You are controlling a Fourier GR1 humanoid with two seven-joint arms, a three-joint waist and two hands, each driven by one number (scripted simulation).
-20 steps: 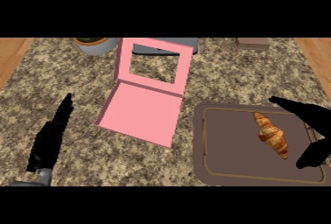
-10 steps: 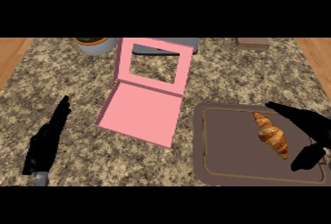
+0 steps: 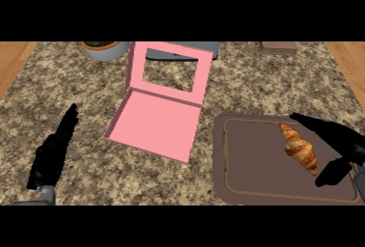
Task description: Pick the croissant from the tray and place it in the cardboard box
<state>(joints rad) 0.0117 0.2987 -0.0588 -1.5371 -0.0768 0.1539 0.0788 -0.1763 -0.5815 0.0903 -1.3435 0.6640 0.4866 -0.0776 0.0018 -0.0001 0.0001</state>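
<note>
The right hand (image 3: 341, 144), fingers and thumb spread wide, is flanking the golden-brown flaky croissant (image 3: 300, 149) lying on the brown rectangular tray (image 3: 249, 169), apparently setting up the grasp. Next, closing around it and carrying it leftward to the pink open-lidded cardboard box (image 3: 155, 123).

**Counter layout**

The golden-brown croissant (image 3: 300, 149) lies on the brown rectangular tray (image 3: 249, 166), toward its right side. Left of the tray sits the pink cardboard box (image 3: 153, 122), lid up. Behind it stands a grey plant pot (image 3: 105, 49).
</note>
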